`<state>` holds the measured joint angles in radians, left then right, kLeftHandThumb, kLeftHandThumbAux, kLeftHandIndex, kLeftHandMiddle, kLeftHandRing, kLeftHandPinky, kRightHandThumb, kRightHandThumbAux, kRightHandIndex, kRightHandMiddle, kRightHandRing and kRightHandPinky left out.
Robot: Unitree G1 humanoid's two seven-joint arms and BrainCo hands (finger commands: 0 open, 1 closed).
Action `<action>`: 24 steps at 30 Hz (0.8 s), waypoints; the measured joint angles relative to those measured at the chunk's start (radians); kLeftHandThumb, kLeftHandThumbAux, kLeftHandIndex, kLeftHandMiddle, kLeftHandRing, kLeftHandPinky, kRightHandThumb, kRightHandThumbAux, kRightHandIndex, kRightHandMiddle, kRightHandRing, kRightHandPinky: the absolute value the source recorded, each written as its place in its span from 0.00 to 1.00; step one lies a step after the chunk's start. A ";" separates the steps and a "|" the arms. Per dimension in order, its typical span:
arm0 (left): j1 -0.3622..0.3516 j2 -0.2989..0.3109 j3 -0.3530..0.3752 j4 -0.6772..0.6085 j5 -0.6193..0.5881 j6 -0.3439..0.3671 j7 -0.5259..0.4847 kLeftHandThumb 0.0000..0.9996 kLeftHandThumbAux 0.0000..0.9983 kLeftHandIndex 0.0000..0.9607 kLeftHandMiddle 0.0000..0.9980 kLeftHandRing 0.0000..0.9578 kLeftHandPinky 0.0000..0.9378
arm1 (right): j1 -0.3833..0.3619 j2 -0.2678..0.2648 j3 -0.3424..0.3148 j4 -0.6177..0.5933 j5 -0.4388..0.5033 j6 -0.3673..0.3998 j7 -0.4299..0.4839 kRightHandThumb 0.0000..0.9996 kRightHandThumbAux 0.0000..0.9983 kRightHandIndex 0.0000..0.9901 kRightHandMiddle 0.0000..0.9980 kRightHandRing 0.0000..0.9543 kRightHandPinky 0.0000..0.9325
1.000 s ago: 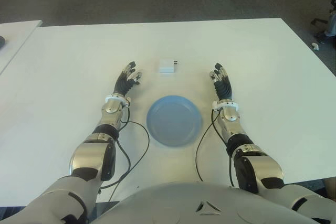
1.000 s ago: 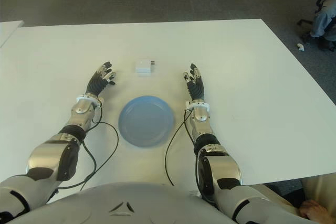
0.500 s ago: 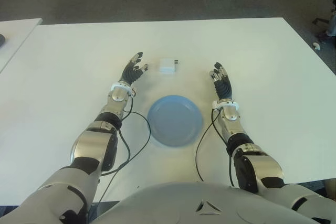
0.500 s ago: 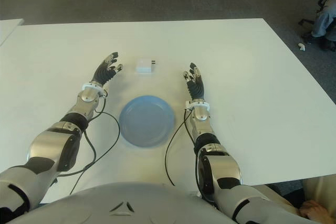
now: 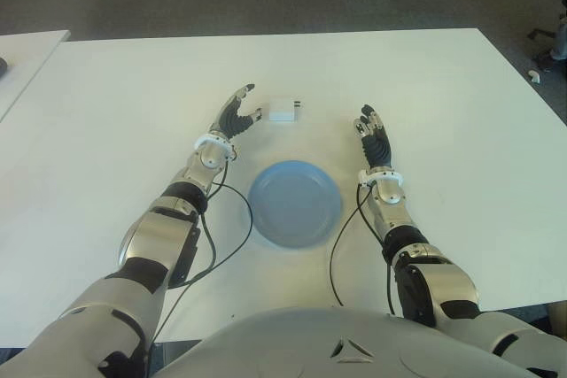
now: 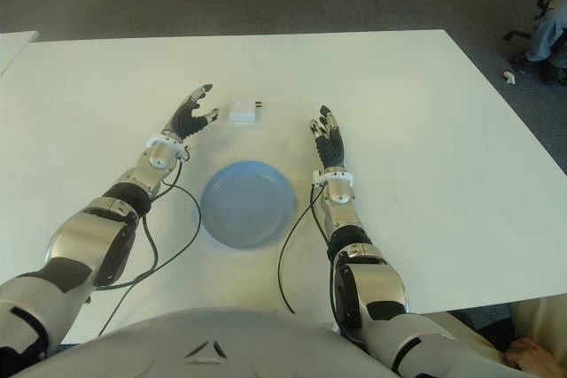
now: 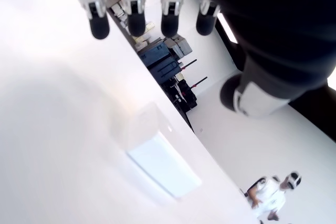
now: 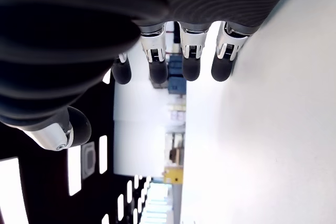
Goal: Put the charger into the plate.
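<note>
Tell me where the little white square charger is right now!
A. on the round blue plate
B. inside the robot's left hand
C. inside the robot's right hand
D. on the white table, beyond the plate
D: the small white square charger lies on the white table beyond the empty round blue plate, with the open left hand just beside it and the open right hand farther off.

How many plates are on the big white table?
1. The round blue plate sits on the white table between the robot's left hand and right hand, nearer the robot than the small white charger. Nothing seems to hide another.
</note>
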<state>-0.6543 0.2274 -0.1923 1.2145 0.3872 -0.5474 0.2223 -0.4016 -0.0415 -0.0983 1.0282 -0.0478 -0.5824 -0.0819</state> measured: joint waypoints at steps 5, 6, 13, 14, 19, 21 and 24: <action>-0.026 0.003 -0.102 0.007 0.122 0.010 0.144 0.00 0.62 0.00 0.00 0.00 0.00 | 0.001 -0.003 0.002 0.000 0.000 0.000 0.002 0.04 0.40 0.00 0.00 0.00 0.00; -0.033 0.003 -0.120 0.008 0.144 0.016 0.170 0.00 0.62 0.00 0.00 0.00 0.00 | 0.001 -0.003 0.002 0.000 0.000 0.000 0.003 0.04 0.40 0.00 0.00 0.00 0.00; -0.090 0.012 -0.310 0.028 0.360 0.120 0.348 0.00 0.57 0.00 0.00 0.00 0.00 | 0.001 -0.004 0.009 -0.001 -0.004 0.000 0.005 0.04 0.41 0.00 0.00 0.00 0.02; -0.098 0.012 -0.331 0.033 0.379 0.131 0.365 0.00 0.56 0.00 0.00 0.00 0.00 | 0.001 -0.004 0.009 -0.002 -0.004 0.000 0.006 0.04 0.42 0.00 0.00 0.00 0.02; -0.129 0.013 -0.428 0.054 0.476 0.189 0.425 0.00 0.50 0.00 0.00 0.00 0.00 | 0.001 -0.004 0.010 -0.002 -0.004 0.000 0.009 0.04 0.44 0.00 0.00 0.00 0.00; -0.140 0.012 -0.462 0.062 0.505 0.205 0.435 0.00 0.48 0.00 0.00 0.00 0.00 | 0.001 -0.004 0.010 -0.002 -0.004 -0.001 0.014 0.04 0.45 0.00 0.00 0.00 0.00; -0.155 0.011 -0.499 0.073 0.532 0.216 0.438 0.00 0.46 0.00 0.00 0.00 0.00 | 0.002 -0.004 0.009 -0.003 -0.001 -0.002 0.023 0.05 0.47 0.00 0.00 0.00 0.00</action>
<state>-0.8098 0.2383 -0.6912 1.2879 0.9191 -0.3312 0.6604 -0.4000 -0.0459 -0.0892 1.0255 -0.0488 -0.5848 -0.0587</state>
